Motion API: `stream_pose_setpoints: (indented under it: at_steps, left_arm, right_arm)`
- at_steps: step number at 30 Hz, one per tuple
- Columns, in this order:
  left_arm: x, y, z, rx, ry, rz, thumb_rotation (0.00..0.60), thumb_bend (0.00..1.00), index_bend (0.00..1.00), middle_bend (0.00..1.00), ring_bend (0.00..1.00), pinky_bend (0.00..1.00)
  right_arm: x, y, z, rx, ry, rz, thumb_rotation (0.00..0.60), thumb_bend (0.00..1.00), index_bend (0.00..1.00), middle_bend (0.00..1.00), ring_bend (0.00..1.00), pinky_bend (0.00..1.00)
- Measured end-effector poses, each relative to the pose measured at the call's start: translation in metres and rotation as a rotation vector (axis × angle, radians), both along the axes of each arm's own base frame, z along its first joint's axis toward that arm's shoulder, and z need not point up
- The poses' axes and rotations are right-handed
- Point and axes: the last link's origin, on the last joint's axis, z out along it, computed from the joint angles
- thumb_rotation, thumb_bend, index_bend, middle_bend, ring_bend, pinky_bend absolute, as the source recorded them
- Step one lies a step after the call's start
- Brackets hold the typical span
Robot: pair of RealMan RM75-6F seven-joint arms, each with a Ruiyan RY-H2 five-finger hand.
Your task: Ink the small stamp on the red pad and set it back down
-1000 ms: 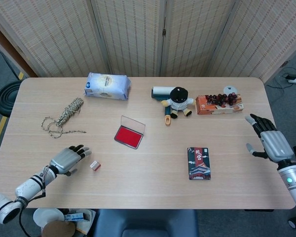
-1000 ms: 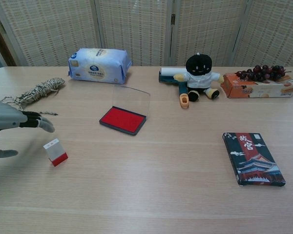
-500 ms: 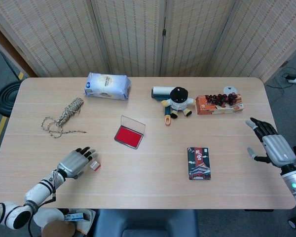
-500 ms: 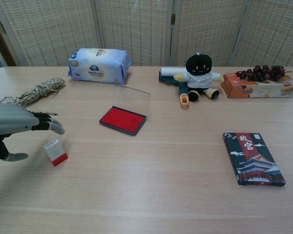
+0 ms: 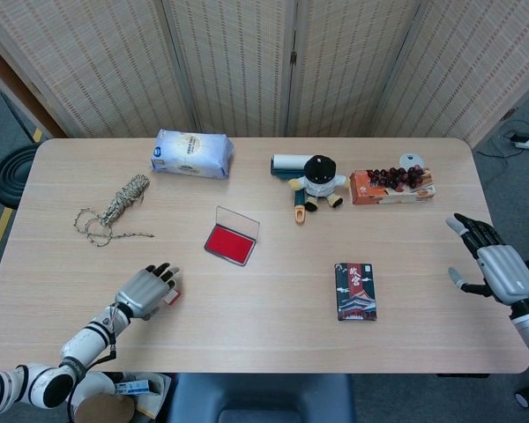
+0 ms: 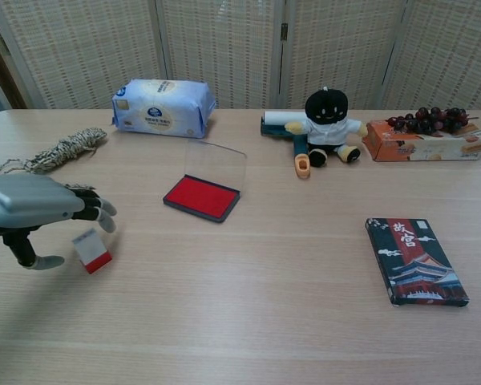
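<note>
The small stamp [image 6: 91, 249], a white block with a red base, stands on the table [image 5: 273, 308] at the near left; in the head view the small stamp [image 5: 171, 297] is partly covered by my left hand. My left hand [image 6: 40, 210] hovers just over it, fingers spread above its top and thumb low at its left side, holding nothing. The same left hand [image 5: 146, 289] appears in the head view. The red ink pad [image 5: 230, 242] lies open in the middle, its clear lid [image 6: 216, 163] tilted up behind it. My right hand [image 5: 495, 263] is open at the table's right edge.
A tangled cord [image 5: 113, 208] lies at the far left, with a tissue pack [image 5: 192, 152] behind it. A plush doll [image 5: 318, 182], a box with grapes [image 5: 391, 185] and a dark patterned box [image 5: 355, 290] occupy the right half.
My left hand has moved right, from beside the stamp to over it. My right hand has drawn back toward the table's right edge.
</note>
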Motion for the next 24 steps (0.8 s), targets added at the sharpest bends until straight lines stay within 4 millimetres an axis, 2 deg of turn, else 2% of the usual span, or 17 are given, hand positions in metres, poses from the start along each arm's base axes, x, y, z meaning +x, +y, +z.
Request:
stream_pose_setpoints:
  at_steps: [13,24]
  left_arm:
    - [0.008,0.004,-0.004,-0.01,-0.001,-0.011,0.6,0.38,0.23,0.0,0.0,0.18]
    - [0.009,0.011,-0.007,-0.024,-0.01,-0.018,0.6,0.38,0.32,0.0,0.0,0.18]
  right_arm:
    - [-0.003,0.003,0.005,-0.018,-0.006,-0.006,0.6,0.39,0.02,0.0,0.0,0.0]
    - [-0.005,0.005,0.008,-0.036,-0.003,-0.013,0.6,0.39,0.02,0.0,0.0,0.0]
